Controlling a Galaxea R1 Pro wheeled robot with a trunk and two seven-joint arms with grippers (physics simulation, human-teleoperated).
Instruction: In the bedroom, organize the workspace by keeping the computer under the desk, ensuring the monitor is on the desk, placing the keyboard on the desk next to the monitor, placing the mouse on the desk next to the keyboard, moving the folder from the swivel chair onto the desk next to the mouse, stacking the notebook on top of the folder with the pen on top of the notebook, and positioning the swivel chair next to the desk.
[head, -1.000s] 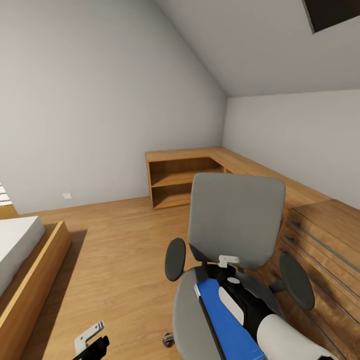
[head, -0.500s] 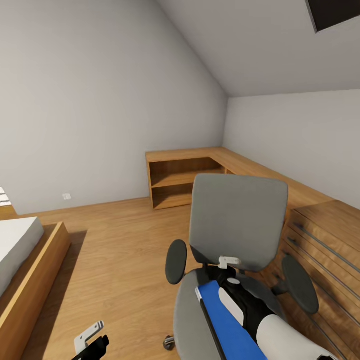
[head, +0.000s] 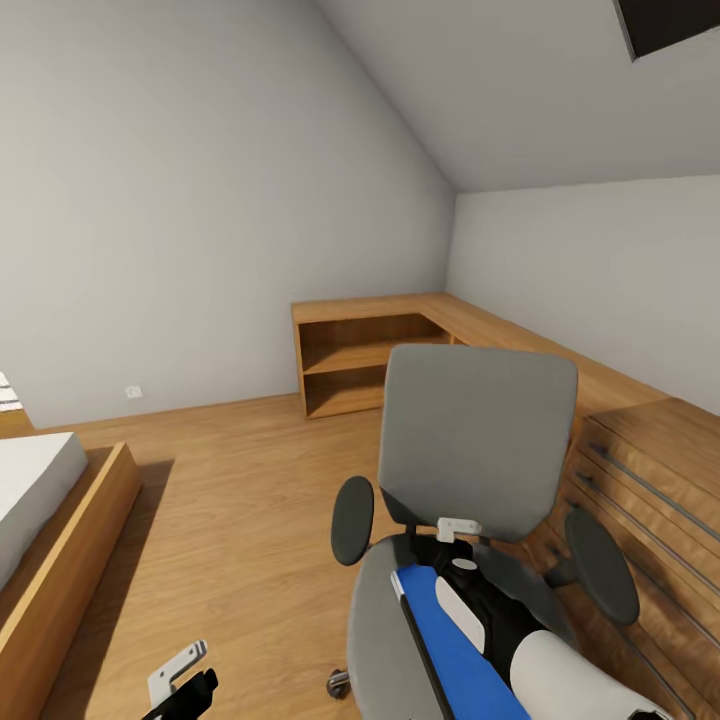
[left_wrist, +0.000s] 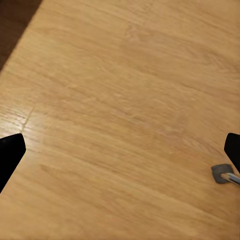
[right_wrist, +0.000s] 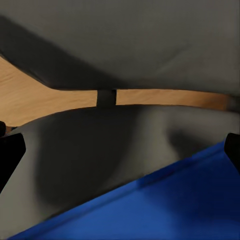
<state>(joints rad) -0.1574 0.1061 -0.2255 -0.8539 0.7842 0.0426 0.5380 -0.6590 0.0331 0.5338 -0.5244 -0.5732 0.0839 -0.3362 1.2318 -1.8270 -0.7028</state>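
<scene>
Since a second ago the head camera has crept slightly, so the swivel chair (head: 478, 470) sits a touch lower and further right in the head view; nothing on it has shifted.

Biggest in sight is the bedroom itself: sloping grey walls, a dark skylight (head: 668, 24) at the top corner, and the wood plank floor (head: 230, 500). A bed (head: 45, 520) in a wooden frame lies at the left edge, a low wooden shelf unit (head: 365, 355) fills the far corner, and a wooden drawer chest (head: 650, 500) stands just beside the chair on the right.

On the chair's grey seat lies the folder (head: 455, 650), bright blue, with the right arm (head: 570, 670) stretched over it. The right wrist view gives what the head view hides: the right gripper (right_wrist: 120, 150) hangs above the folder (right_wrist: 165, 210) with its fingertips (right_wrist: 10, 155) spread wide at both edges of the picture, holding nothing, the chair's backrest (right_wrist: 120, 40) ahead.

Left gripper (head: 185, 685) is low over the floor; its wrist view shows its fingers (left_wrist: 9, 155) wide apart above bare planks (left_wrist: 120, 100), with a chair caster (left_wrist: 222, 174) close by.
</scene>
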